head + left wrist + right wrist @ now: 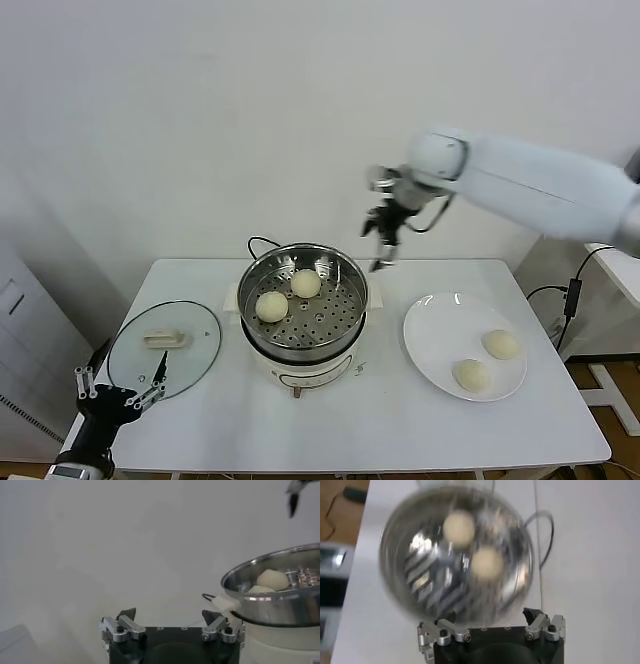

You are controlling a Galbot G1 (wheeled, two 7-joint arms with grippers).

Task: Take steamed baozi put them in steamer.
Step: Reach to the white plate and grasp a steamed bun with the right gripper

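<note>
Right claw (385,248) open above steamer (345,275); rim blurred.

No readable text, label, brand, number or sign anywhere. Only faint marks on the front of the steamer (303,318) base, facing the tabletop's (380,420) near edge, too small to read.
</note>
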